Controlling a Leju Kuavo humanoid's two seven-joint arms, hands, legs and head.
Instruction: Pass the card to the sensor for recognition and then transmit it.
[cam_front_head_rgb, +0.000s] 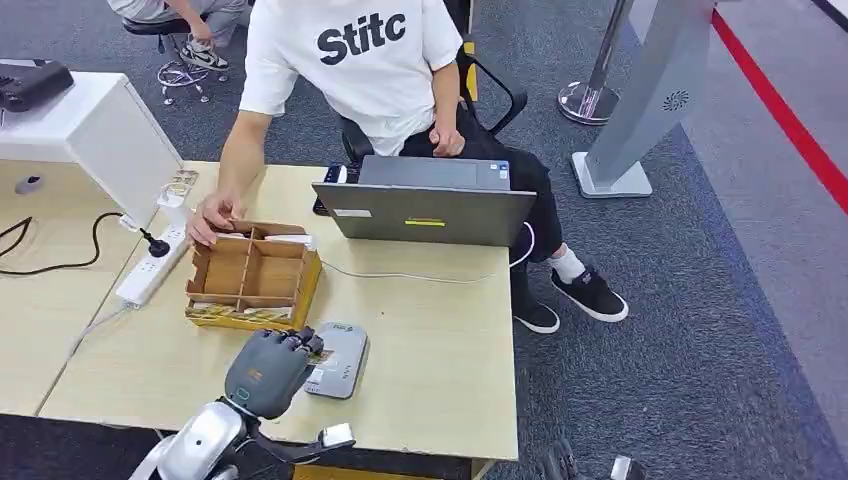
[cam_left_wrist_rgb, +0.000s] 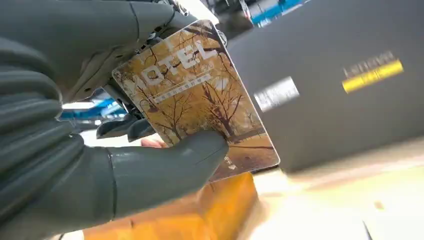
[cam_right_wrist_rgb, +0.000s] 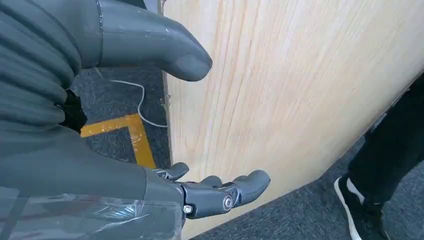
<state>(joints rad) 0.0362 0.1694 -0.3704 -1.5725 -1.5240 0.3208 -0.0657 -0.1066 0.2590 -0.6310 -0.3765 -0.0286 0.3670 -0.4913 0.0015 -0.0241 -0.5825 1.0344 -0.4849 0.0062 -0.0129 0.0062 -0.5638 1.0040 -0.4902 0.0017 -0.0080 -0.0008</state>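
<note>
Grey carpet surrounds a pale wooden worktop (cam_front_head_rgb: 440, 340), at which a person (cam_front_head_rgb: 350, 60) sits behind a grey laptop (cam_front_head_rgb: 425, 212). Their hand (cam_front_head_rgb: 208, 215) rests at the far edge of a wooden divided box (cam_front_head_rgb: 255, 275).

Left hand (cam_front_head_rgb: 268, 372): you have it over the near part of the worktop, just at the grey sensor (cam_front_head_rgb: 340, 360), which lies flat beside the box. In the left wrist view the card (cam_left_wrist_rgb: 197, 95), printed with autumn trees, is clamped between the thumb (cam_left_wrist_rgb: 170, 165) and the darker fingers (cam_left_wrist_rgb: 125, 127) behind it. The grip looks secure, with the card's free end projecting past the thumb.

Right hand (cam_right_wrist_rgb: 200, 192): it hangs beside the worktop's edge, above the carpet. Its fingers are apart and hold nothing.

Step in hand, by my judgement: presenting the card to the sensor. Whether the card touches the sensor face I cannot tell, as the hand hides the contact.

Next move calls for you to bring the card's face flat and close over the sensor and hold steady for the read. Afterwards, carry it forward for the handover, presumably toward the person; keep clear of the box wall and laptop lid on the way.
</note>
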